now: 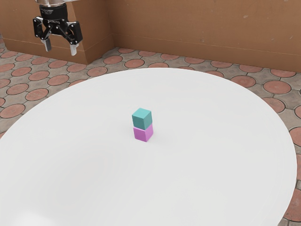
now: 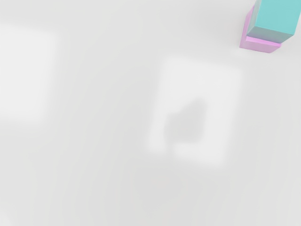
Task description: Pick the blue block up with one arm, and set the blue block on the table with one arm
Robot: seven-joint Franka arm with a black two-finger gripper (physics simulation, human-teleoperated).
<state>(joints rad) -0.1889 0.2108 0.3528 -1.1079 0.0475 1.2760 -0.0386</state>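
1. The blue block [image 1: 142, 118] is seen stacked on a pink block [image 1: 143, 133], on a round white table [image 1: 211, 155].
2. The black pincer [image 1: 60, 48] is seen spread wide and empty, well apart from both blocks.
3. If lowered too far, the pink block could be gripped too; if off-centre, both could be toppled.
4. If released too high, the blue block could be tipped.

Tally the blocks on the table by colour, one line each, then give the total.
Blue-green block: 1, stacked on top
Pink-purple block: 1, underneath it, on the table
Total: 2 blocks
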